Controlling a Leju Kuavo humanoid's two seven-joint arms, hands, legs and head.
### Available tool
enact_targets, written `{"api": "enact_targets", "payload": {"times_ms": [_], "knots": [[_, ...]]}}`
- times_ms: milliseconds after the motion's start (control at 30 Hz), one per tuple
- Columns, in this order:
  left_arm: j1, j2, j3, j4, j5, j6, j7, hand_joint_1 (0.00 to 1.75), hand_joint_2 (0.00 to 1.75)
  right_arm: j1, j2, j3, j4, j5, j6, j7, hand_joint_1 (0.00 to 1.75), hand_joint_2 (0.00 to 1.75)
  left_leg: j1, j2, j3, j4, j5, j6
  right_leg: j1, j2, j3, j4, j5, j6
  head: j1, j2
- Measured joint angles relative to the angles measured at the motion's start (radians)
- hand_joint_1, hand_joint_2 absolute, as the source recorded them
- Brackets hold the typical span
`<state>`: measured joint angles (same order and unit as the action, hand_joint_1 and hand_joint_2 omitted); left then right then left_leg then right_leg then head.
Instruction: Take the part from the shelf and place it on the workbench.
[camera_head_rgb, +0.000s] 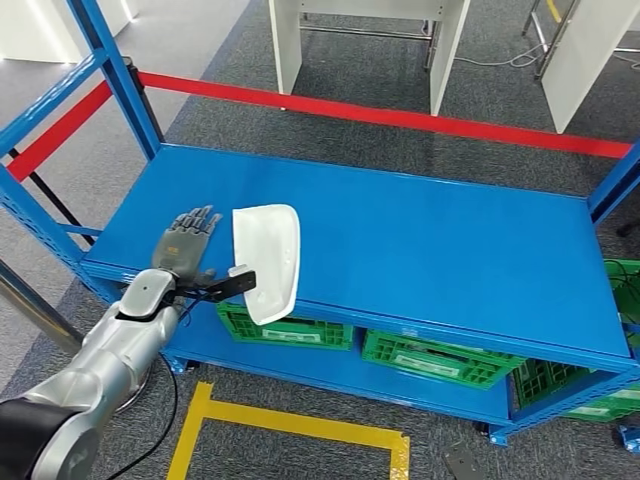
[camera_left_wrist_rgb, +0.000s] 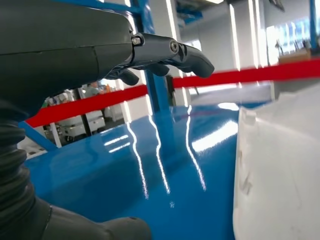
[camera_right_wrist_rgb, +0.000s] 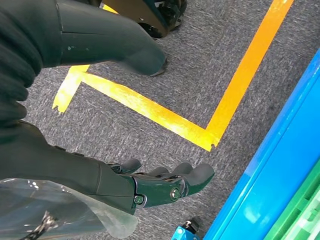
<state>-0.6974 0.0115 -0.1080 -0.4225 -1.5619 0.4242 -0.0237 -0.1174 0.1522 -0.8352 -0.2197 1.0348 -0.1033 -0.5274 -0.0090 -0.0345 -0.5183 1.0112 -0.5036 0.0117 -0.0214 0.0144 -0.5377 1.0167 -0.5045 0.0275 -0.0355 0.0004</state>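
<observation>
The part (camera_head_rgb: 266, 260), a white shell, lies on the shelf (camera_head_rgb: 423, 240) at its front edge near the left corner, overhanging the edge slightly; its long axis runs front to back. The left hand (camera_head_rgb: 186, 245) sits just beside it on the left, fingers spread flat and holding nothing, thumb at the part's near end. The right hand (camera_right_wrist_rgb: 151, 185) hangs over the floor, fingers loosely extended, empty. The left hand is nearer; the grasp would need a rightward reach.

Silver left arm (camera_head_rgb: 113, 355), grey hand (camera_head_rgb: 185, 250), black cable (camera_head_rgb: 162, 425)

One white part (camera_head_rgb: 267, 260), three green crates (camera_head_rgb: 285, 330)
</observation>
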Motion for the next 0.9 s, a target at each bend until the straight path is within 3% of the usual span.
{"api": "enact_targets", "payload": {"times_ms": [100,533,667,767,900], "knots": [[-0.024,0.009,-0.019,0.014,0.005,-0.075,-0.026,0.0,1.75,0.001,0.0,-0.001,0.0,-0.006,0.002,-0.006,0.0,1.75,0.0,0.0,0.004,-0.001,0.0,0.0,0.0,0.001,0.004,0.0,0.0,0.0,0.0,0.0],[-0.028,0.002,-0.039,0.015,0.051,-0.069,-0.085,0.0,1.75,0.003,0.0,-0.017,0.0,-0.011,0.002,-0.01,0.0,1.75,0.0,0.0,0.006,-0.001,0.004,-0.001,0.0,0.0,0.004,0.0,0.002,-0.001,0.0,0.0],[-0.023,-0.006,-0.039,0.015,0.119,-0.061,-0.17,0.0,1.75,0.003,0.0,-0.018,0.0,-0.012,0.001,-0.011,0.0,1.75,0.0,-0.001,0.006,0.0,0.004,-0.001,0.0,-0.001,0.003,0.0,0.002,-0.001,0.0,0.0],[-0.008,-0.02,-0.044,0.015,0.196,0.004,-0.239,0.0,1.75,0.004,0.0,-0.018,0.0,-0.012,-0.001,-0.011,0.0,1.75,0.0,0.0,0.005,0.0,0.004,-0.001,0.0,0.0,0.002,0.0,0.002,-0.001,0.0,0.0],[0.031,-0.044,-0.054,0.013,0.303,0.178,-0.292,0.0,1.75,0.007,0.0,-0.019,0.0,-0.009,-0.003,-0.011,0.0,1.75,0.0,0.0,0.002,0.0,0.004,-0.001,0.0,0.001,-0.002,0.0,0.003,0.0,0.0,0.0]]}}
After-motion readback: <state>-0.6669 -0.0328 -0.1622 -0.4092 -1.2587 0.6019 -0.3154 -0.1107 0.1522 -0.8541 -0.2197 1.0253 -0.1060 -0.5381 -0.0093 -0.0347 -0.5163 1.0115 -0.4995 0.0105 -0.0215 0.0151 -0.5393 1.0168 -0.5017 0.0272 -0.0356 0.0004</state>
